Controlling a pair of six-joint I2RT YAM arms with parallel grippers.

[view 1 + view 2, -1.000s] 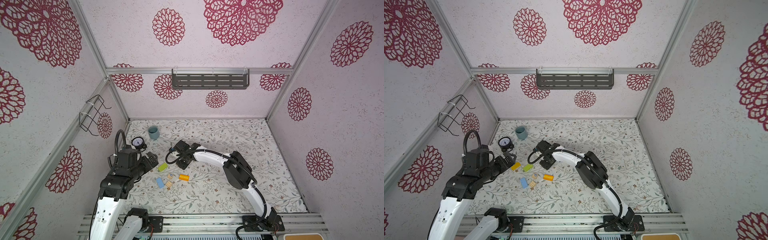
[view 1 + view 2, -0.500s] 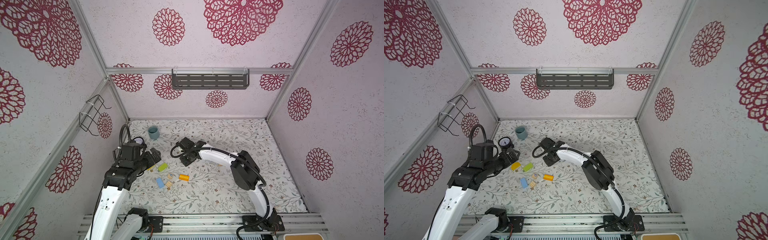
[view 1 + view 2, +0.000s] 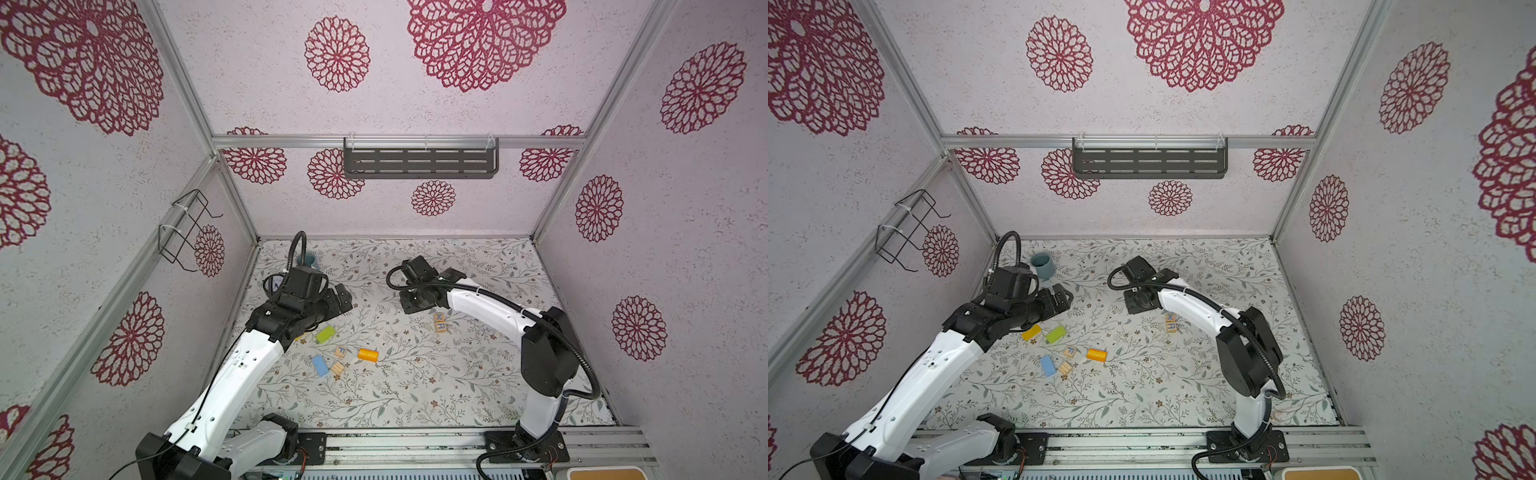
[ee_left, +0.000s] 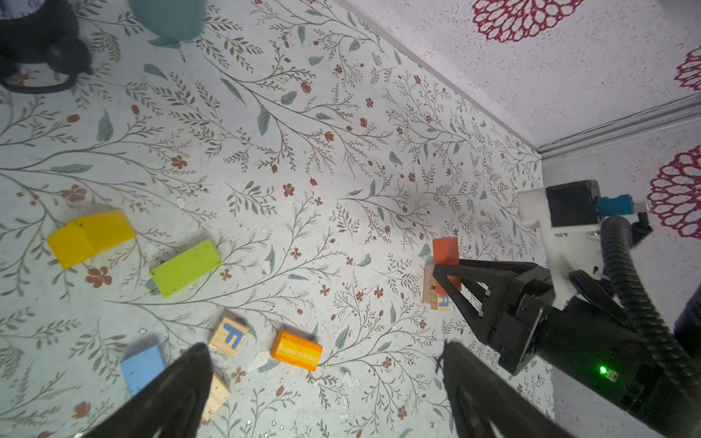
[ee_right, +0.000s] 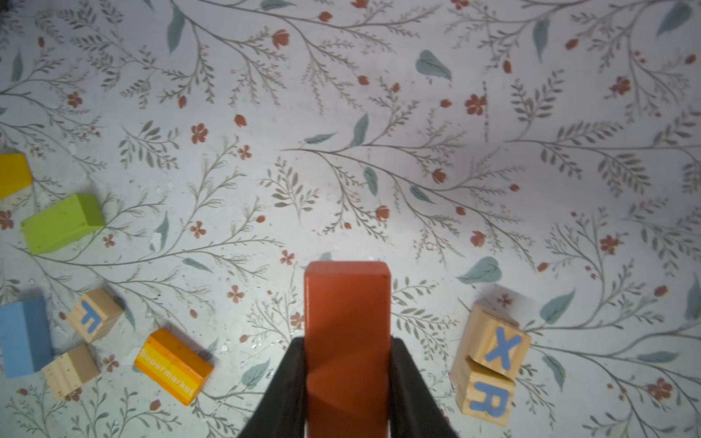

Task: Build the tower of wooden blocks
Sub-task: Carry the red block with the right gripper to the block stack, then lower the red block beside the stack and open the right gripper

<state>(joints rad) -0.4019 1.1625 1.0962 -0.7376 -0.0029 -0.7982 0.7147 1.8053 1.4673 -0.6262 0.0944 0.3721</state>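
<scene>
Wood blocks lie scattered on your floral mat, flower-print walls around; right gripper clamps a red-orange block, left gripper gapes empty.

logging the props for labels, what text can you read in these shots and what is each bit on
"Supermarket": white, on the orange block
"F": blue, on the wooden F cube
"X": blue, on the wooden X cube
"R": blue, on the wooden R cube
Clock dial: too small to read.
</scene>
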